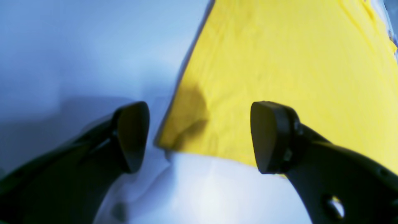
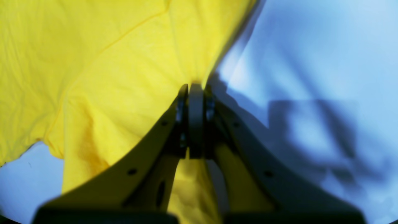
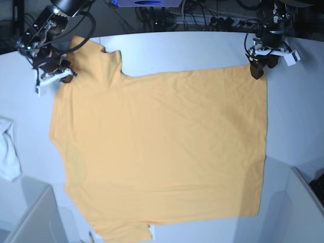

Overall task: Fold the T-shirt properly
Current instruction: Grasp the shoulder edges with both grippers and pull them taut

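The yellow-orange T-shirt (image 3: 162,147) lies spread flat on the white table, hem toward the right and sleeves toward the left. My right gripper (image 2: 196,90) is shut on a pinch of the T-shirt (image 2: 118,77) at its edge; in the base view this right gripper (image 3: 62,74) sits by the far left sleeve. My left gripper (image 1: 200,137) stands open well above the table, its fingers (image 1: 133,137) straddling the corner of the T-shirt (image 1: 279,68). In the base view the left gripper (image 3: 256,71) is at the far right hem corner.
A small white cloth (image 3: 9,149) lies at the table's left edge. Grey bins stand at the near left (image 3: 30,217) and near right (image 3: 304,202) corners. Cables and equipment (image 3: 202,15) run behind the table's far edge.
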### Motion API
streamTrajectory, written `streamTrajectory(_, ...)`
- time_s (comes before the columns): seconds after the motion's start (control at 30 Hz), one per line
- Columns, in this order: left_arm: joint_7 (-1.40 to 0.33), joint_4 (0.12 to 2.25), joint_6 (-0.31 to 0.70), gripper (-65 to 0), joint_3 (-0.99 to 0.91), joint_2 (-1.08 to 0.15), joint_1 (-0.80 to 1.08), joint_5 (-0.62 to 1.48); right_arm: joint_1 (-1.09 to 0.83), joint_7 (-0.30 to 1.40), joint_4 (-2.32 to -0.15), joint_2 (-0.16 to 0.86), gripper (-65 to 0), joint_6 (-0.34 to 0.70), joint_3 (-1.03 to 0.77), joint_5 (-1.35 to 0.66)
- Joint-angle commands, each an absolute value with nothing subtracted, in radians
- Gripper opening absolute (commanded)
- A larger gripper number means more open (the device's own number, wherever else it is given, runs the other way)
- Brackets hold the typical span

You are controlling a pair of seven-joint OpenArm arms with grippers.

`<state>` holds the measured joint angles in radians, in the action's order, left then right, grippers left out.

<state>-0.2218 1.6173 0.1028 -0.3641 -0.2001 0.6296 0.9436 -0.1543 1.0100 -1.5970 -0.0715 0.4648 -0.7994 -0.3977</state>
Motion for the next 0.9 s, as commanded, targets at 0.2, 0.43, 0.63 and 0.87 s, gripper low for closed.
streamTrajectory(0.2,-0.249,1.612,0.094,-39.0,-0.349,-0.193,0.621,0.947,-0.168,1.044,-1.601,-0.065,-65.0,0.46,-0.806,-0.352)
streamTrajectory(0.43,-0.249,1.612,0.094,-41.1,-0.357,-0.188,0.622,0.947,-0.168,1.044,-1.601,-0.065,-65.0,0.46,-0.806,-0.352)
streamTrajectory(0.63,-0.251,1.61,0.094,-65.0,-0.346,-0.193,0.599,0.94,-0.171,1.046,-1.604,-0.067,-65.0,0.46,-0.806,-0.352)
streamTrajectory(0.87,-0.251,1.621,0.094,-65.0,-0.348,-0.236,0.631,0.943,-0.211,1.046,-1.672,-0.076,-65.0,0.46,-0.826,-0.355)
